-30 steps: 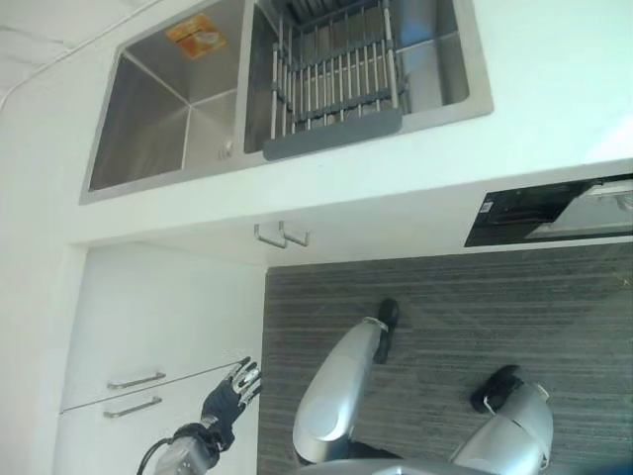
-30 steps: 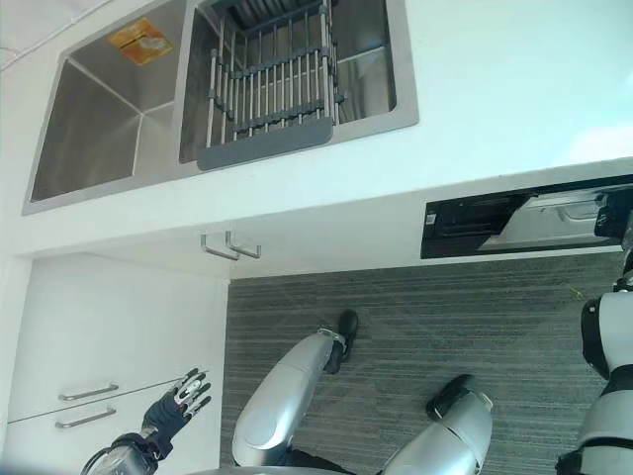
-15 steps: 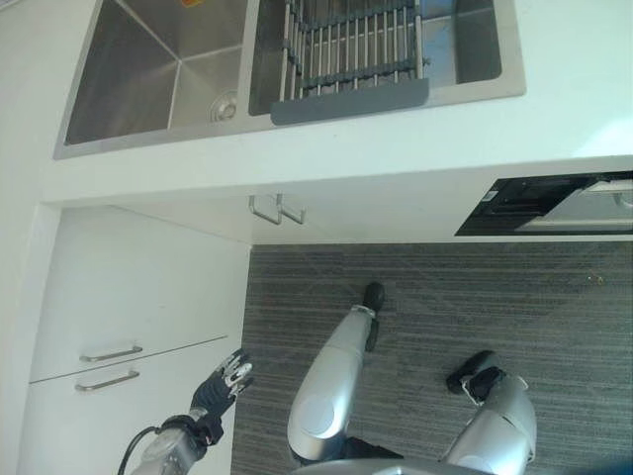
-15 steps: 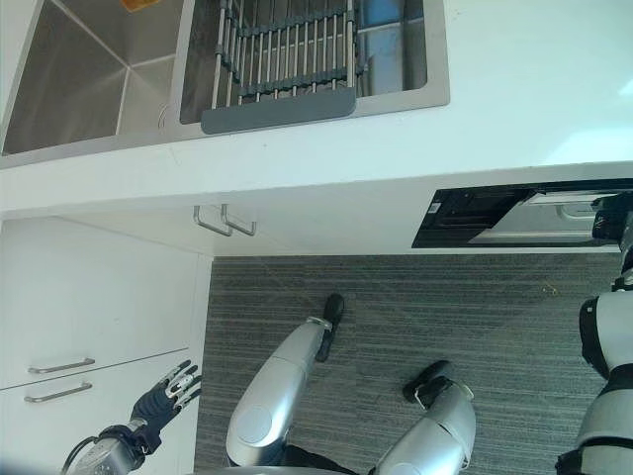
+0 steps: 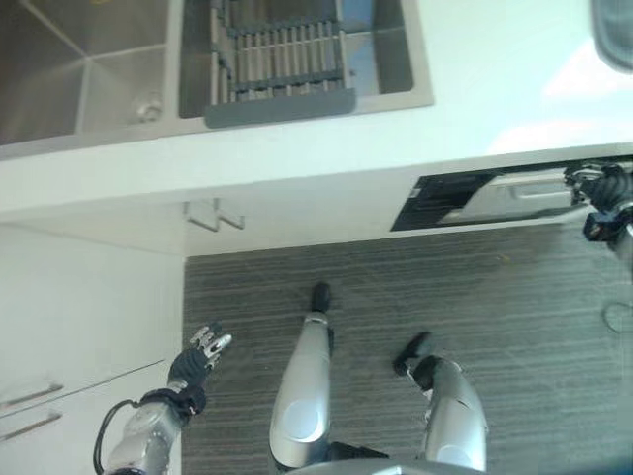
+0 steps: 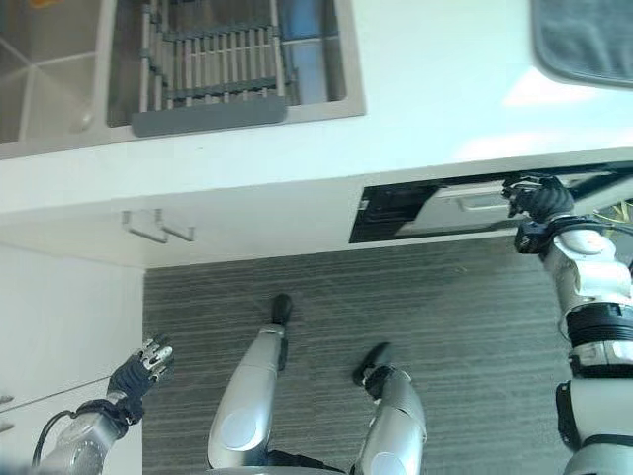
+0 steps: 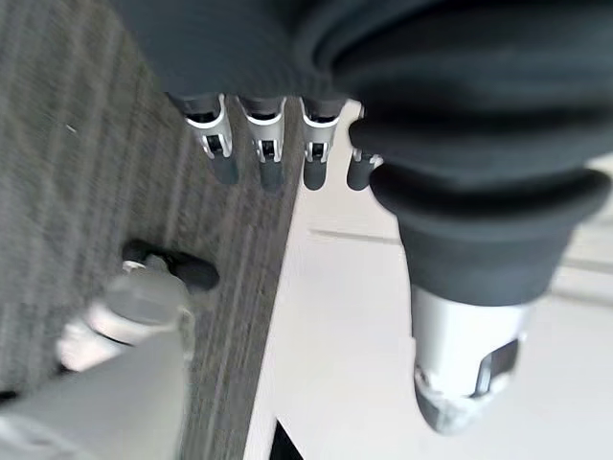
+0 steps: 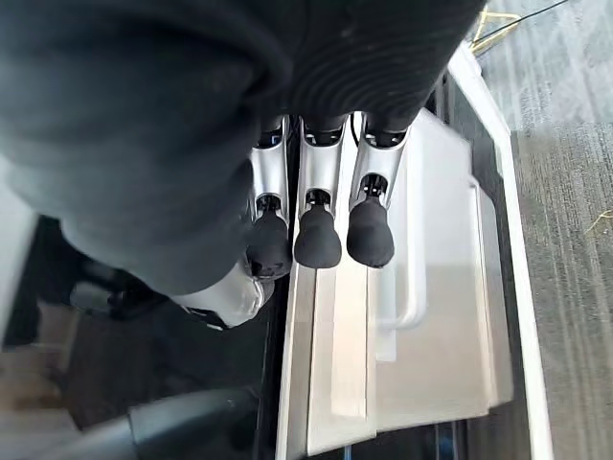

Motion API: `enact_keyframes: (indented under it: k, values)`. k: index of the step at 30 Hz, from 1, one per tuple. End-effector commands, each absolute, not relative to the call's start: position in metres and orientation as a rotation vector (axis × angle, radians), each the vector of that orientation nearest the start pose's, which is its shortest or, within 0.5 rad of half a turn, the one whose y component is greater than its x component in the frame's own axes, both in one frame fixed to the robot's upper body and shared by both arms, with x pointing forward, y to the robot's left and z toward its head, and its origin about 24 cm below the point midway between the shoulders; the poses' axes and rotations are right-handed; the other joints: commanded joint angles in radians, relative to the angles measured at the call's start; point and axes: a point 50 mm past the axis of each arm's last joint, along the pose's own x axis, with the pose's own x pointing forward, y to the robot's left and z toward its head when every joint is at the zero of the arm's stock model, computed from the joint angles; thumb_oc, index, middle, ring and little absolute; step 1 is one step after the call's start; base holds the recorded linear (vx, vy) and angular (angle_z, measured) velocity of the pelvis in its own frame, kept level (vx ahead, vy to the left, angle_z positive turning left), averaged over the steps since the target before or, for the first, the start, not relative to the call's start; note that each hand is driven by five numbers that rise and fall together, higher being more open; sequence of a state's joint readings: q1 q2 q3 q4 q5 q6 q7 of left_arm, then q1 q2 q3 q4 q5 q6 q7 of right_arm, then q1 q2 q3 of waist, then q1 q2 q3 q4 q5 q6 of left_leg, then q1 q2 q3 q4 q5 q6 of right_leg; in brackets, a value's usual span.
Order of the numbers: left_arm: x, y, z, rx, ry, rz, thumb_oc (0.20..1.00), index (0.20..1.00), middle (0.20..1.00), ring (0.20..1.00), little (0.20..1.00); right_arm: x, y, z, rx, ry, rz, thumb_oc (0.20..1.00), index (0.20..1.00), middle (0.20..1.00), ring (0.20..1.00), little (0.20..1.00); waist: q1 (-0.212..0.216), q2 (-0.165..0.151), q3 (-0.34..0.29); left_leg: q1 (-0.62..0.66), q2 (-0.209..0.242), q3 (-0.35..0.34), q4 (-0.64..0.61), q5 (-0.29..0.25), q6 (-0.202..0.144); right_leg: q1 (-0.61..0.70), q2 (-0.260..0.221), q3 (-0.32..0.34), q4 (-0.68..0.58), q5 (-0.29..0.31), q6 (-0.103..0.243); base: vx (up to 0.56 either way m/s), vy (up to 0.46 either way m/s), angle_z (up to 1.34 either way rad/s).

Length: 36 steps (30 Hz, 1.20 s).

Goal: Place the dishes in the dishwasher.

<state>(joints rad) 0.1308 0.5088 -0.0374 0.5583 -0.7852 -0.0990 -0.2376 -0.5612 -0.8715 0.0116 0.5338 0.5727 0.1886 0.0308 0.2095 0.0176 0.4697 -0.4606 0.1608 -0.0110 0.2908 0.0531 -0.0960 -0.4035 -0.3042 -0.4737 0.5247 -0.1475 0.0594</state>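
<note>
The dishwasher (image 6: 415, 208) is a dark slot under the white counter, with its silver door (image 6: 465, 203) tipped slightly out at the top. My right hand (image 6: 539, 198) is at that door's top edge. In the right wrist view its fingers (image 8: 316, 235) curl over the silver door (image 8: 421, 316) and the thumb sits on the dark inner side. My left hand (image 5: 198, 354) hangs low beside the white cabinet, holding nothing, its fingers (image 7: 263, 144) straight. A metal dish rack (image 5: 277, 54) lies in the sink (image 5: 415, 59).
The white counter (image 6: 425, 109) runs across above the dishwasher, with a grey mat (image 6: 584, 40) at its far right. White drawers (image 5: 69, 327) with bar handles stand on the left. Two metal handles (image 5: 213, 216) stick out under the counter. Grey striped floor (image 6: 445, 297) lies below.
The camera has turned to the right, so the sink slid left and the mat came into view. The left hand keeps roughly its place, the right one has risen, still at the door's edge.
</note>
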Motion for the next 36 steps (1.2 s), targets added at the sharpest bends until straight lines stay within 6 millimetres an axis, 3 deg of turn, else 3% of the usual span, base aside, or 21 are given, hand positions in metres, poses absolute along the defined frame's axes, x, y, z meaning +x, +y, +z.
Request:
enact_keyframes:
  k: [1, 6, 9, 10, 11, 12, 13, 14, 15, 17, 19, 20, 21, 22, 23, 24, 26, 27, 28, 30, 36]
  values:
    - [0.171, 0.311, -0.051, -0.246, 0.432, 0.227, 1.0, 1.0, 1.0, 1.0, 1.0, 0.335, -0.33, 0.194, -0.169, -0.112, -0.252, 0.2, 0.2, 0.2, 0.2, 0.2, 0.034, -0.023, -0.001, 0.049, 0.009, 0.062, 0.064, -0.097, 0.013, 0.142, -0.025, 0.098, -0.142, 0.048, 0.091, -0.13, -0.226, -0.16]
    - [0.17, 0.304, -0.058, -0.283, 0.417, 0.275, 1.0, 1.0, 1.0, 1.0, 1.0, 0.32, -0.293, 0.138, -0.191, -0.055, -0.131, 0.2, 0.2, 0.2, 0.2, 0.2, -0.01, -0.034, -0.037, 0.128, 0.051, 0.08, -0.026, -0.026, -0.009, 0.204, 0.041, 0.098, -0.194, 0.044, 0.046, -0.15, -0.173, -0.27]
    - [0.156, 0.3, -0.068, -0.353, 0.42, 0.342, 1.0, 1.0, 1.0, 1.0, 1.0, 0.309, -0.273, 0.099, -0.218, 0.046, -0.031, 0.2, 0.2, 0.2, 0.2, 0.2, -0.022, -0.03, -0.066, 0.208, 0.104, 0.075, -0.127, 0.042, -0.046, 0.269, 0.1, 0.1, -0.241, 0.035, 0.018, -0.01, -0.179, -0.12]
    - [0.149, 0.299, -0.072, -0.379, 0.424, 0.36, 1.0, 1.0, 1.0, 1.0, 1.0, 0.305, -0.27, 0.086, -0.25, 0.072, -0.013, 0.2, 0.2, 0.2, 0.2, 0.2, -0.024, -0.026, -0.078, 0.24, 0.135, 0.093, -0.206, 0.089, -0.066, 0.311, 0.131, 0.101, -0.284, 0.038, 0.015, 0.04, -0.195, -0.1]
    - [0.142, 0.296, -0.077, -0.359, 0.437, 0.347, 1.0, 1.0, 1.0, 1.0, 1.0, 0.293, -0.273, 0.068, -0.228, 0.123, -0.018, 0.2, 0.2, 0.2, 0.2, 0.2, -0.037, -0.025, -0.096, 0.262, 0.155, 0.161, -0.247, 0.124, -0.077, 0.367, 0.155, 0.077, -0.333, 0.04, 0.007, 0.06, -0.188, 0.06]
    - [0.143, 0.293, -0.079, -0.354, 0.447, 0.334, 1.0, 1.0, 1.0, 1.0, 1.0, 0.287, -0.276, 0.06, -0.197, 0.147, -0.028, 0.2, 0.2, 0.2, 0.2, 0.2, -0.054, -0.031, -0.103, 0.275, 0.149, 0.21, -0.211, 0.09, -0.08, 0.388, 0.146, 0.059, -0.339, 0.025, 0.009, -0.03, -0.165, 0.83]
    - [0.148, 0.29, -0.08, -0.356, 0.459, 0.319, 1.0, 1.0, 1.0, 1.0, 1.0, 0.279, -0.28, 0.051, -0.194, 0.178, -0.056, 0.2, 0.2, 0.2, 0.2, 0.2, -0.08, -0.037, -0.112, 0.291, 0.13, 0.293, -0.137, 0.029, -0.055, 0.397, 0.125, 0.02, -0.347, 0.032, 0.007, -0.08, -0.06, 1.41]
    - [0.155, 0.284, -0.082, -0.359, 0.481, 0.304, 1.0, 1.0, 1.0, 1.0, 1.0, 0.271, -0.287, 0.039, -0.157, 0.234, -0.07, 0.2, 0.2, 0.2, 0.2, 0.2, -0.102, -0.051, -0.129, 0.308, 0.081, 0.347, -0.038, -0.057, -0.022, 0.406, 0.103, -0.005, -0.359, 0.047, 0.008, -0.13, 0.018, 1.89]
    - [0.162, 0.279, -0.082, -0.355, 0.497, 0.287, 1.0, 1.0, 1.0, 1.0, 1.0, 0.264, -0.292, 0.028, -0.169, 0.276, -0.085, 0.2, 0.2, 0.2, 0.2, 0.2, -0.111, -0.06, -0.141, 0.307, 0.057, 0.348, 0.046, -0.094, -0.022, 0.424, 0.101, -0.013, -0.381, 0.062, 0.012, -0.06, 0.211, 1.82]
    - [0.164, 0.266, -0.091, -0.328, 0.574, 0.254, 1.0, 1.0, 1.0, 1.0, 1.0, 0.246, -0.292, -0.01, -0.1, 0.419, -0.134, 0.2, 0.2, 0.2, 0.2, 0.2, -0.113, -0.047, -0.192, 0.423, -0.01, 0.336, -0.119, -0.097, -0.004, 0.446, 0.084, -0.028, -0.399, 0.105, 0.052, 0.08, 0.426, 1.07]
    - [0.161, 0.261, -0.099, -0.292, 0.622, 0.243, 1.0, 1.0, 1.0, 1.0, 1.0, 0.234, -0.283, -0.035, -0.037, 0.495, -0.142, 0.222, 0.222, 0.222, 0.222, 0.222, -0.11, -0.047, -0.222, 0.466, -0.036, 0.319, -0.186, -0.09, 0.004, 0.465, 0.081, -0.022, -0.418, 0.125, 0.074, 0.16, 0.411, 0.35]
    - [0.158, 0.261, -0.107, -0.253, 0.684, 0.239, 1.0, 1.0, 1.0, 1.0, 1.0, 0.214, -0.271, -0.064, 0.042, 0.575, -0.117, 0.476, 0.476, 0.476, 0.476, 0.476, -0.119, -0.044, -0.263, 0.534, -0.071, 0.332, -0.289, -0.082, 0.026, 0.474, 0.065, -0.022, -0.402, 0.151, 0.097, 0.14, 0.375, 0.16]
    - [0.158, 0.261, -0.107, -0.252, 0.687, 0.239, 1.0, 1.0, 1.0, 1.0, 1.0, 0.213, -0.271, -0.065, 0.048, 0.578, -0.116, 0.501, 0.501, 0.501, 0.501, 0.501, -0.119, -0.044, -0.264, 0.538, -0.074, 0.332, -0.294, -0.082, 0.028, 0.474, 0.063, -0.021, -0.398, 0.154, 0.099, 0.14, 0.344, 0.04]
    - [0.156, 0.263, -0.109, -0.242, 0.706, 0.243, 1.0, 1.0, 1.0, 1.0, 1.0, 0.206, -0.266, -0.074, 0.078, 0.598, -0.116, 0.583, 0.583, 0.583, 0.583, 0.583, -0.121, -0.045, -0.273, 0.554, -0.09, 0.324, -0.312, -0.09, 0.042, 0.464, 0.044, -0.015, -0.361, 0.183, 0.111, 0.08, 0.155, 0.06]
    - [0.154, 0.266, -0.111, -0.233, 0.723, 0.25, 1.0, 1.0, 1.0, 1.0, 1.0, 0.2, -0.261, -0.083, 0.094, 0.633, -0.104, 0.831, 0.831, 0.831, 0.831, 0.831, -0.125, -0.044, -0.279, 0.57, -0.103, 0.316, -0.325, -0.101, 0.057, 0.443, 0.019, -0.004, -0.301, 0.218, 0.124, 0.13, 0.227, 0.25]
    - [0.152, 0.269, -0.113, -0.228, 0.747, 0.253, 1.0, 1.0, 1.0, 1.0, 1.0, 0.189, -0.256, -0.095, 0.124, 0.687, -0.106, 1.0, 1.0, 1.0, 1.0, 1.0, -0.138, -0.039, -0.283, 0.595, -0.112, 0.297, -0.351, -0.11, 0.076, 0.405, -0.009, 0.034, -0.21, 0.251, 0.141, 0.11, 0.163, 0.29]
    - [0.152, 0.27, -0.114, -0.211, 0.761, 0.235, 1.0, 1.0, 1.0, 1.0, 1.0, 0.177, -0.252, -0.107, 0.175, 0.734, -0.126, 1.0, 1.0, 1.0, 1.0, 1.0, -0.157, -0.036, -0.284, 0.595, -0.106, 0.277, -0.365, -0.092, 0.088, 0.384, 0.02, 0.084, -0.219, 0.255, 0.123, 0.03, -0.002, 0.54]
    - [0.153, 0.268, -0.116, -0.209, 0.768, 0.225, 1.0, 1.0, 1.0, 1.0, 1.0, 0.173, -0.252, -0.111, 0.191, 0.749, -0.131, 1.0, 1.0, 1.0, 1.0, 1.0, -0.168, -0.037, -0.287, 0.595, -0.105, 0.257, -0.368, -0.089, 0.088, 0.391, 0.058, 0.122, -0.264, 0.236, 0.118, 0.05, -0.175, 0.81]
    - [0.154, 0.264, -0.119, -0.217, 0.788, 0.198, 1.0, 1.0, 1.0, 1.0, 1.0, 0.161, -0.25, -0.12, 0.215, 0.794, -0.135, 1.0, 1.0, 1.0, 1.0, 1.0, -0.195, -0.046, -0.301, 0.589, -0.11, 0.215, -0.367, -0.083, 0.084, 0.428, 0.143, 0.219, -0.413, 0.184, 0.099, 0.11, -0.169, 0.79]
    - [0.155, 0.258, -0.122, -0.223, 0.807, 0.175, 1.0, 1.0, 1.0, 1.0, 1.0, 0.154, -0.249, -0.125, 0.229, 0.825, -0.149, 1.0, 1.0, 1.0, 1.0, 1.0, -0.213, -0.057, -0.318, 0.583, -0.119, 0.188, -0.365, -0.09, 0.086, 0.43, 0.166, 0.285, -0.484, 0.187, 0.093, 0.08, -0.122, 1.04]
    - [0.14, 0.246, -0.135, -0.259, 0.883, 0.184, 1.0, 1.0, 1.0, 1.0, 1.0, 0.136, -0.251, -0.139, 0.282, 0.957, -0.198, 1.0, 1.0, 1.0, 1.0, 1.0, -0.196, -0.056, -0.382, 0.583, -0.083, 0.198, -0.378, -0.082, 0.039, 0.506, 0.181, 0.248, -0.612, 0.197, 0.077, 0.02, -0.143, 0.43]
